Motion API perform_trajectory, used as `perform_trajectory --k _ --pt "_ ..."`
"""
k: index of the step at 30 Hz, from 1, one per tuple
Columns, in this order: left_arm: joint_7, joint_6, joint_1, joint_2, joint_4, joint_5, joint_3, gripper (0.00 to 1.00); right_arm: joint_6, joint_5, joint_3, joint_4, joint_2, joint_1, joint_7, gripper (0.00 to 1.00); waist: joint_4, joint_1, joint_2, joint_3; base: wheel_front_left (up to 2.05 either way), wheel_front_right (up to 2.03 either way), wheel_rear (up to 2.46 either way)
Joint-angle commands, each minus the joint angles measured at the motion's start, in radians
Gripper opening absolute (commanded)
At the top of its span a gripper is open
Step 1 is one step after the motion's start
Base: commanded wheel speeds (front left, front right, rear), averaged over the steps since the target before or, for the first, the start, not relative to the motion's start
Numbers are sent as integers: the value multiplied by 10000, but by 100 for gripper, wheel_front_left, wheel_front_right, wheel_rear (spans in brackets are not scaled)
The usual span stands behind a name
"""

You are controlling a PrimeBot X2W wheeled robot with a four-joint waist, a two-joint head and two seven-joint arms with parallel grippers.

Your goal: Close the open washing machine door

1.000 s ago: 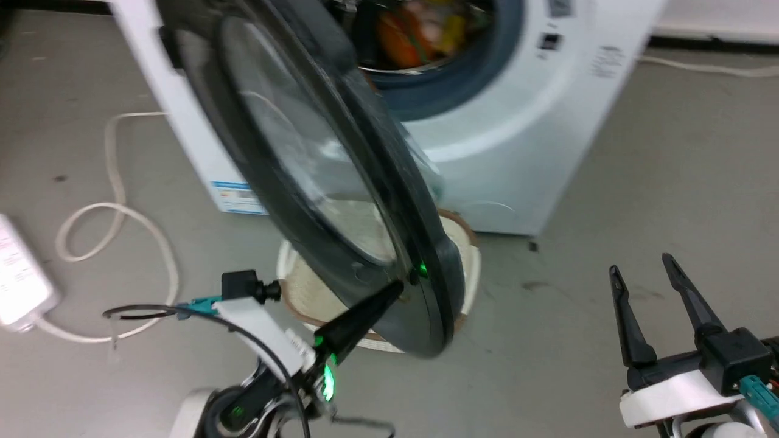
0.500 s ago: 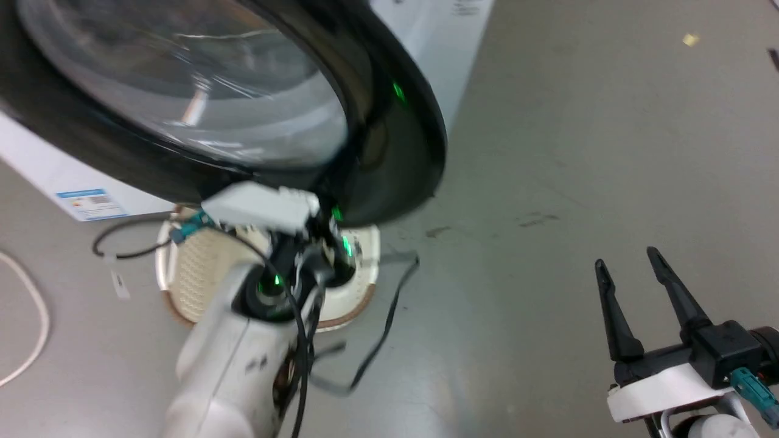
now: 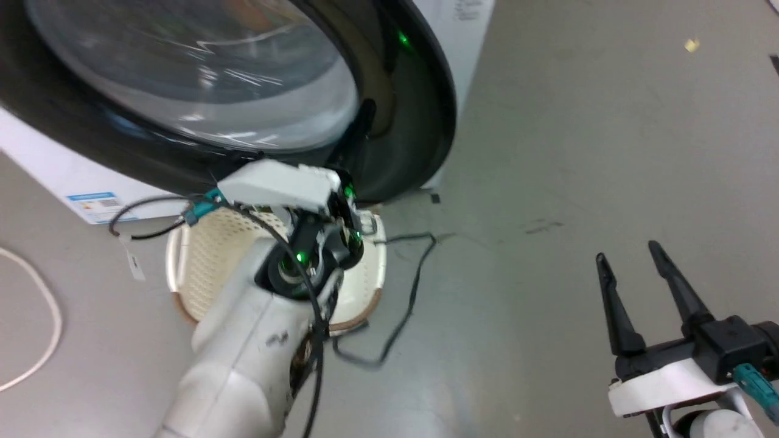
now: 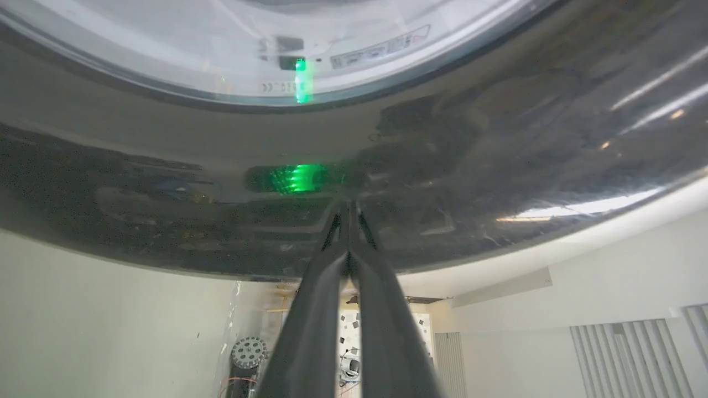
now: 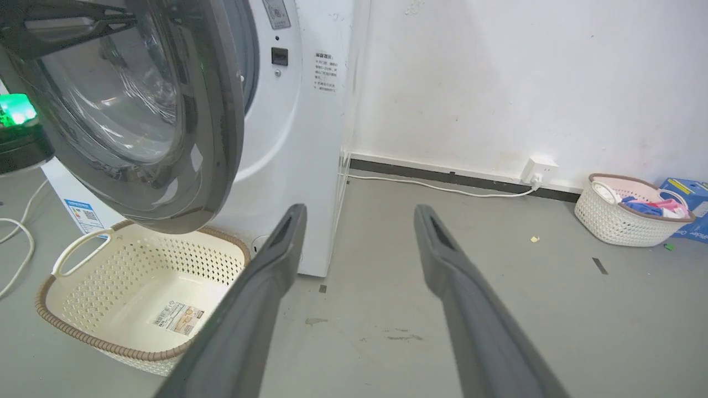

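The washing machine door (image 3: 414,121), a wide glossy black rim around a bulging glass bowl, takes up the upper left of the head view. In the right wrist view the door (image 5: 215,110) stands ajar, swung partway toward the white machine front (image 5: 298,110). My left arm (image 3: 255,340) reaches up under the door's lower edge. My left gripper (image 4: 348,205) is shut, its tips pressed against the black rim (image 4: 498,166), holding nothing. My right gripper (image 3: 633,258) hangs open over the floor at the lower right, well clear of the door, and its fingers (image 5: 276,249) are spread wide.
An empty cream laundry basket (image 5: 166,260) sits on the floor right under the door, below my left wrist (image 3: 201,267). A second basket (image 5: 614,221) with clothes stands by the far wall, beside a socket (image 5: 539,168) and white cable. A white cord (image 3: 36,316) loops on the left floor.
The head view has shifted. The door stood wide open and edge-on a second ago and now lies closer to the machine front, my left gripper still pushing its rim. Right gripper still open, but moved a little.
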Motion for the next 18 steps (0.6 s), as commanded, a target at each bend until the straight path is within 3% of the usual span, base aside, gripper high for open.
perform_trajectory --k 1,6,7,8,10,13,18 --pt "5 -65 483 98 -400 397 -63 0 6 33 -61 -114 31 43 -42 100 452 0 -1 -408 0 0 0" --pt "-660 -68 2046 1000 -2278 2506 -609 0 6 440 -111 -258 31 362 -42 100 1305 0 -1 -1148 0 0 0" --pt "-940 -68 2394 1306 -2568 3125 -820 23 6 612 -147 -298 31 432 -42 100 1506 0 -1 -1305 0 0 0" --pt "-1223 -69 2712 1617 -2732 3747 -987 100 6 596 -124 -345 31 493 -42 100 1677 0 -1 -1432 0 0 0" --pt "-1627 -69 3271 2181 -2960 5050 -1174 100 6 530 -69 -440 31 631 -42 100 2017 0 -1 -1700 0 0 0" --pt "-1808 168 4033 2726 -3162 7293 -577 100 6 428 -12 -562 30 847 -42 100 2485 0 -1 -2023 0 0 0" --pt "-1819 1108 5646 2791 -4422 11737 946 100 6 306 201 -669 2 1167 -42 100 3037 0 -1 -2413 0 0 0"
